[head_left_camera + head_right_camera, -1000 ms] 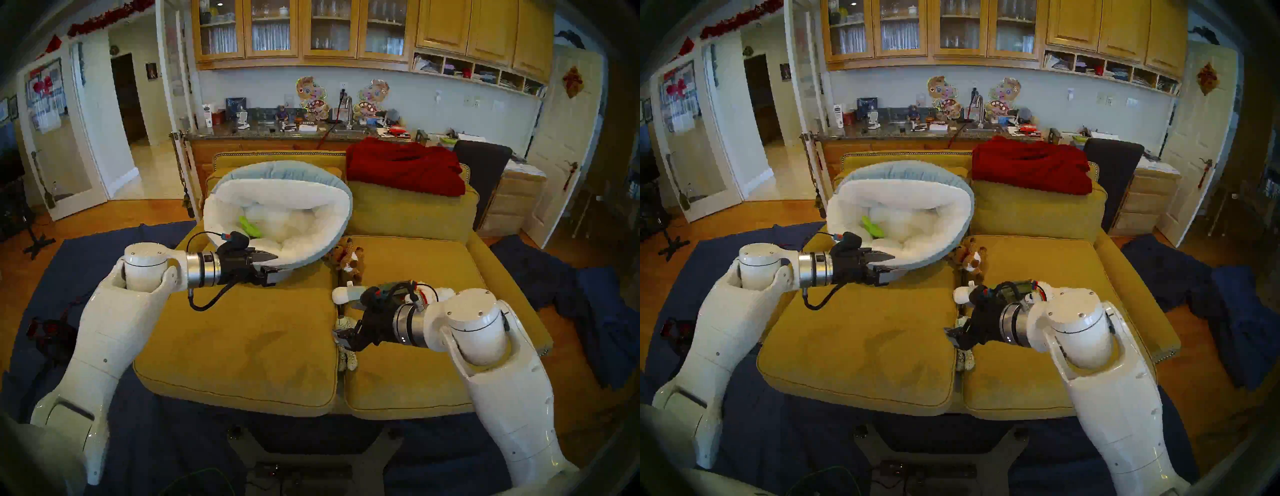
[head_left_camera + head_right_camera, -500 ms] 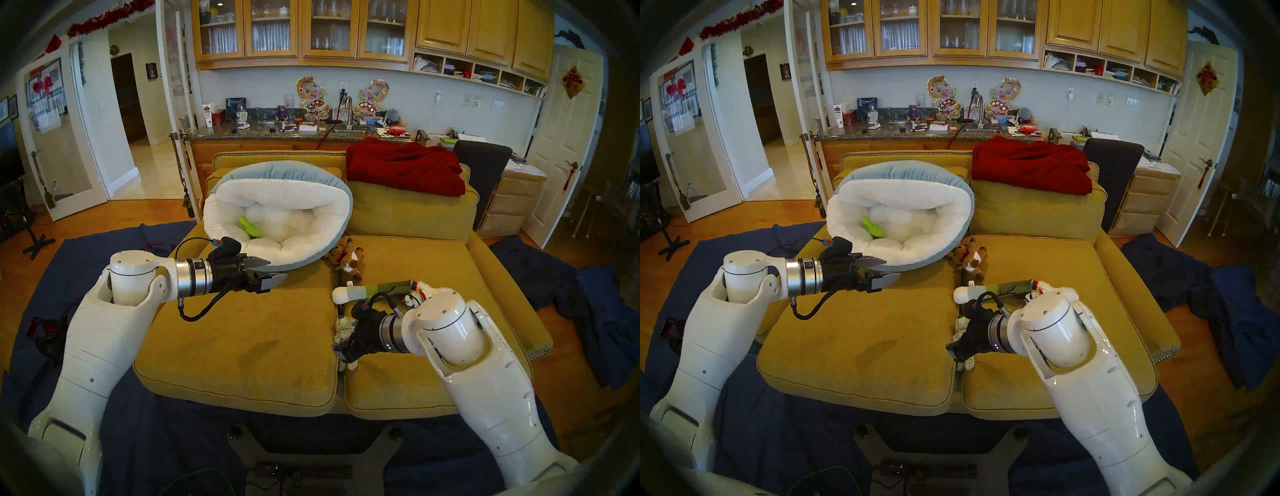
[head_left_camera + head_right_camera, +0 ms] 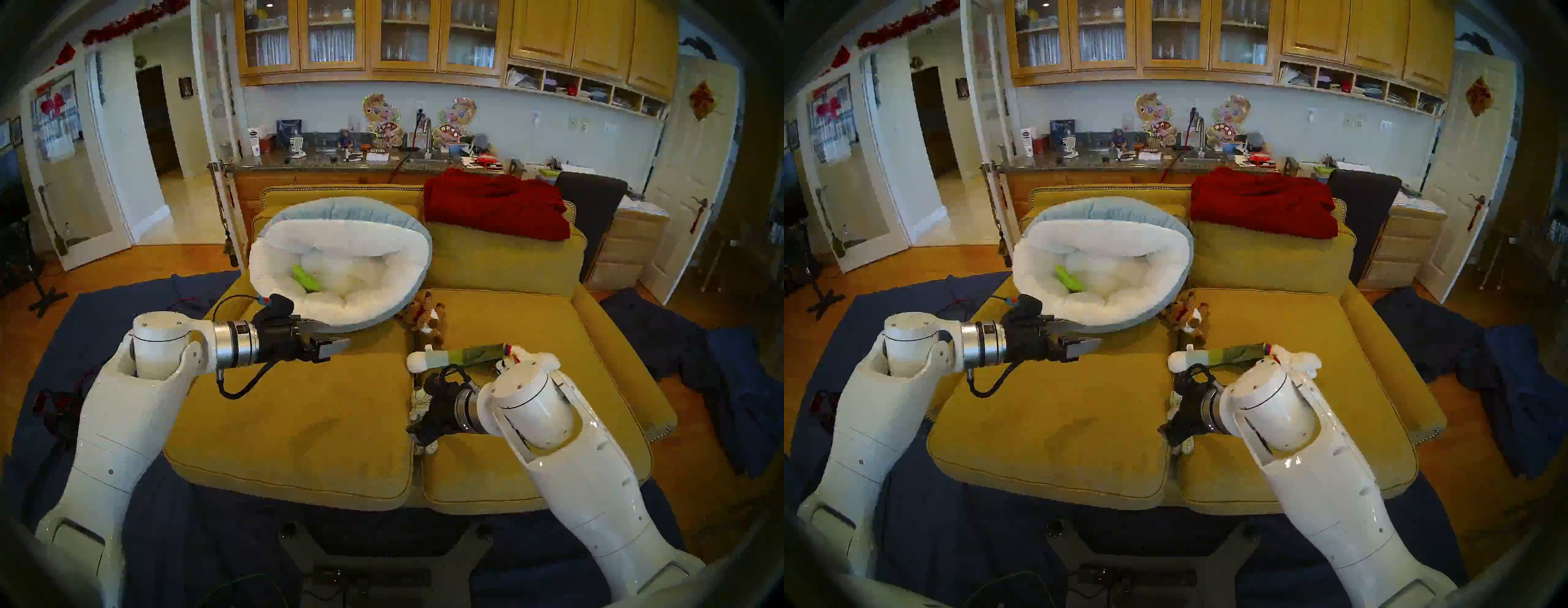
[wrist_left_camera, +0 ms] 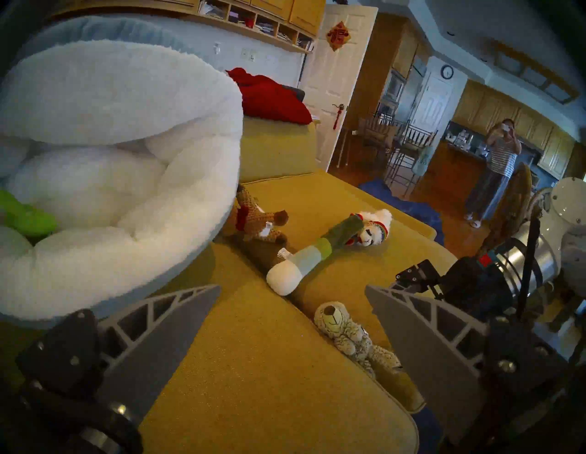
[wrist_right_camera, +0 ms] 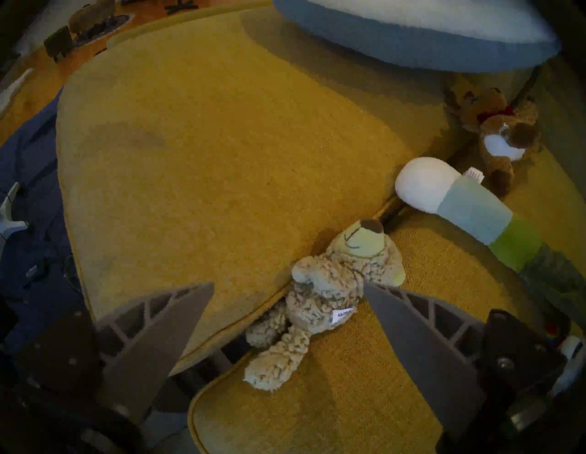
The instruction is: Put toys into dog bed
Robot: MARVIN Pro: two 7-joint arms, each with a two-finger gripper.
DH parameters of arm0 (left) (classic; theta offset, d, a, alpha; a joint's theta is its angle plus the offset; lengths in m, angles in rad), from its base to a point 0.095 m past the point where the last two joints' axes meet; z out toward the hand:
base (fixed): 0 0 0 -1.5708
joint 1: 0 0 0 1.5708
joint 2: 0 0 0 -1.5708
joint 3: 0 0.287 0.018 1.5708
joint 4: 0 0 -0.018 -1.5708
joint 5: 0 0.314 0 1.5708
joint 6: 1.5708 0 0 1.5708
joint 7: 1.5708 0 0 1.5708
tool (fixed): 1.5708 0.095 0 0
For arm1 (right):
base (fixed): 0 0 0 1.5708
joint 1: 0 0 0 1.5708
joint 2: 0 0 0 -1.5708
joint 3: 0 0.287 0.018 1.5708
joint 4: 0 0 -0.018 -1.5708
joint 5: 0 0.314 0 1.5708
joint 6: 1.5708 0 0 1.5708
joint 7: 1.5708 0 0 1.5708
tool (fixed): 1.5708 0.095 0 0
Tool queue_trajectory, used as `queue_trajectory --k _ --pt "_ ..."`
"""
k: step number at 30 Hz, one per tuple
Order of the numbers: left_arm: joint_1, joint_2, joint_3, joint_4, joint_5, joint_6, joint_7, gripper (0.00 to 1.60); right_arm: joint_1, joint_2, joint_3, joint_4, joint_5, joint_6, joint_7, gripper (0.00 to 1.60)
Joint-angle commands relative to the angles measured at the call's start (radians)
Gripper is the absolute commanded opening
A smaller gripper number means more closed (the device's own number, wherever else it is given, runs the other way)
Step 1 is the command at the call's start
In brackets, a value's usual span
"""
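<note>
The dog bed [image 3: 394, 259], white fleece inside and pale blue outside, leans on the sofa's back left. A green cactus [image 3: 306, 278] lies in it. The other toys lie on the seat: a brown knitted animal [image 3: 426, 316], a white-blue-green tube [image 3: 449, 356], a white animal [image 3: 528, 356] and a grey cub [image 5: 329, 285] wedged in the gap between the seat cushions. My right gripper [image 5: 289, 285] is open, tilted down just over the cub, one finger either side of it. My left gripper [image 3: 339, 334] is open and empty, beside the bed's near rim.
A red blanket [image 3: 496, 204] is heaped on the right back cushion. The mustard seat cushions [image 3: 297, 424] fill the middle. Dark blue cloth [image 3: 721, 373] covers the floor around the sofa. A person [image 4: 501, 158] stands far off in the left wrist view.
My right arm has dropped, bringing its open gripper down over the cub. My left arm has pulled back slightly from the bed's rim. Both jaws stay as they were.
</note>
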Motion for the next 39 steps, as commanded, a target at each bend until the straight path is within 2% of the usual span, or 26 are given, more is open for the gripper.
queue_trajectory --k 1,16,19,20,22,33,35,36,37,38,39 --pt "-0.026 -0.002 -0.015 -0.018 -0.014 -0.009 -0.012 1.6 0.048 -0.036 -0.008 0.032 -0.013 -0.035 -0.032 1.6" --pt "-0.024 0.001 -0.018 -0.02 -0.01 -0.007 -0.017 1.6 0.058 -0.072 -0.019 0.111 -0.025 -0.104 -0.08 1.6" --pt "-0.022 0.002 -0.018 -0.021 -0.01 -0.007 -0.019 1.6 0.055 -0.077 -0.022 0.121 -0.038 -0.116 -0.103 1.42" --pt "-0.02 0.003 -0.019 -0.023 -0.01 -0.007 -0.02 1.6 0.055 -0.078 -0.022 0.125 -0.039 -0.12 -0.106 1.28" --pt "-0.017 0.003 -0.021 -0.026 -0.01 -0.007 -0.021 1.6 0.056 -0.079 -0.026 0.134 -0.05 -0.122 -0.118 1.14" --pt "0.006 0.011 -0.041 -0.045 -0.017 -0.008 -0.03 1.6 0.056 -0.08 -0.045 0.176 -0.089 -0.149 -0.162 1.1" --pt "0.008 0.011 -0.043 -0.047 -0.017 -0.008 -0.031 1.6 0.053 -0.082 -0.047 0.18 -0.095 -0.155 -0.173 1.04" --pt "0.01 0.011 -0.044 -0.049 -0.017 -0.008 -0.032 1.6 0.052 -0.082 -0.046 0.181 -0.096 -0.158 -0.176 0.79" --pt "0.011 0.012 -0.046 -0.05 -0.018 -0.008 -0.032 1.6 0.051 -0.082 -0.046 0.182 -0.097 -0.16 -0.178 0.7" --pt "0.011 0.012 -0.046 -0.05 -0.018 -0.008 -0.032 1.6 0.051 -0.082 -0.046 0.182 -0.097 -0.16 -0.178 0.7" --pt "0.012 0.012 -0.046 -0.051 -0.018 -0.008 -0.032 1.6 0.05 -0.082 -0.045 0.182 -0.097 -0.161 -0.18 0.53"
